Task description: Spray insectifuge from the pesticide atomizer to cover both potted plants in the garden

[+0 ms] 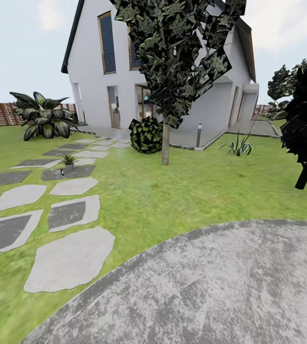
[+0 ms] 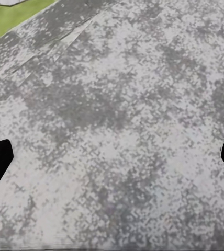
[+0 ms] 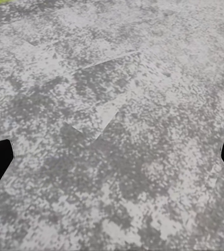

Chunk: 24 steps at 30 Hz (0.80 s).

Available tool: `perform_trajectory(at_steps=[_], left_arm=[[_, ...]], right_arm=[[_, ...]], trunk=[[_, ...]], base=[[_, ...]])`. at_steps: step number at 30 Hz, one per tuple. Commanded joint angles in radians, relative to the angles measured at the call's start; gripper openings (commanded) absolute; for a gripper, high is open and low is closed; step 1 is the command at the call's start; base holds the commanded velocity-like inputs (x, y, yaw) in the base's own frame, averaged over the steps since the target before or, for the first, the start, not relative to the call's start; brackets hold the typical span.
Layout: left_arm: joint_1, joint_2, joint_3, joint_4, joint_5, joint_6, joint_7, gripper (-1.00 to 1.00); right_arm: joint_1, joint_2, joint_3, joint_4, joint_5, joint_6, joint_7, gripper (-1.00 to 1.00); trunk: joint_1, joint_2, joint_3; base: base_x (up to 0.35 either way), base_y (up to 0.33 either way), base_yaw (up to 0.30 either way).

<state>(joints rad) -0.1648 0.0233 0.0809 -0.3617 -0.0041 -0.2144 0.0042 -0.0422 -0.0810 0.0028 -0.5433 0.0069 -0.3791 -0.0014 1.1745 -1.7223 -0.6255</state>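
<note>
Ahead, the pesticide atomizer (image 1: 62, 171) stands far off to my left by a potted plant (image 1: 68, 159). My left gripper (image 2: 112, 157) is nearer. Both grippers hang released, empty, the right gripper (image 3: 112, 157) included.

You can count one potted plant (image 1: 68, 159) on the stepping stones (image 1: 71, 260), with one small pesticide atomizer (image 1: 62, 171) just beside it. There is one white house (image 1: 125, 71), one round gravel patio (image 1: 211, 291) and one striped agave tuft (image 1: 239, 145).
</note>
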Motion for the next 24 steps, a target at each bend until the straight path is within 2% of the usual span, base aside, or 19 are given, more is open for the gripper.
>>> perform_trajectory(at_steps=[1,24], left_arm=[[-0.001,0.000,0.002,0.001,-0.001,-0.003,0.000,1.00],[-0.001,0.000,0.002,0.001,0.000,-0.003,0.001,1.00]], right_arm=[[0.000,0.000,0.000,0.000,0.001,-0.003,0.000,1.00],[-0.001,0.000,0.001,0.000,0.001,-0.003,0.000,1.00]], trunk=[[0.004,-0.008,-0.005],[0.092,-0.169,-0.087]], base=[[0.000,0.000,0.253],[0.000,0.000,0.253]])
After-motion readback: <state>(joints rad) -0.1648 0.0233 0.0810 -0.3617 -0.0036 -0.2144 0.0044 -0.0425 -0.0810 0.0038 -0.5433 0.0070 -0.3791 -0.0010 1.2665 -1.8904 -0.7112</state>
